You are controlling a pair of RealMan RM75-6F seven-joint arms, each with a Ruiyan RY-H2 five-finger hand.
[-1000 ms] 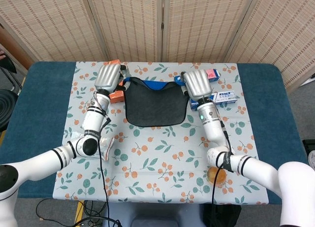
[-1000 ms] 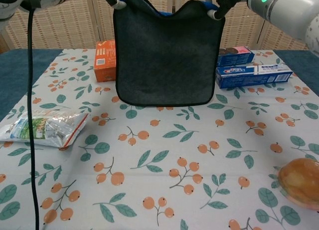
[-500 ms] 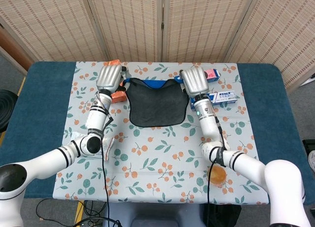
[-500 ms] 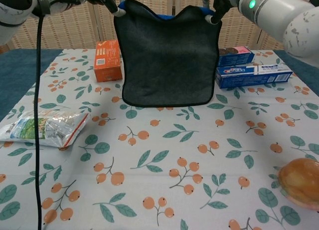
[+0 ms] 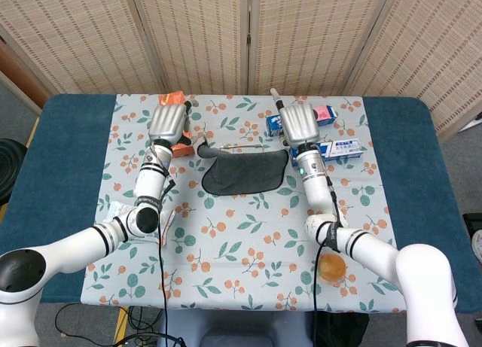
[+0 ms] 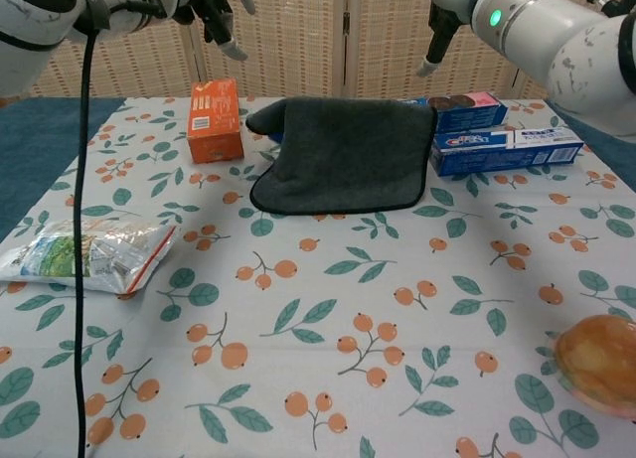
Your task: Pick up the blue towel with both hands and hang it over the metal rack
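Both hands are raised above the far half of the table in the head view: left hand (image 5: 167,121) and right hand (image 5: 300,124) hold nothing, with the towel (image 5: 245,174) draped over the thin metal rack (image 5: 239,147) between them. Chest view shows the towel hanging dark side out, fingers (image 6: 227,29) spread apart, orange box (image 6: 215,120) beside it.

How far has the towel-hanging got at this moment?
Done: the towel is draped over the metal rack, its lower edge on the tablecloth. In hand: nothing; the left hand and right hand are above it, fingers apart. Left: only withdrawing the arms, it seems.
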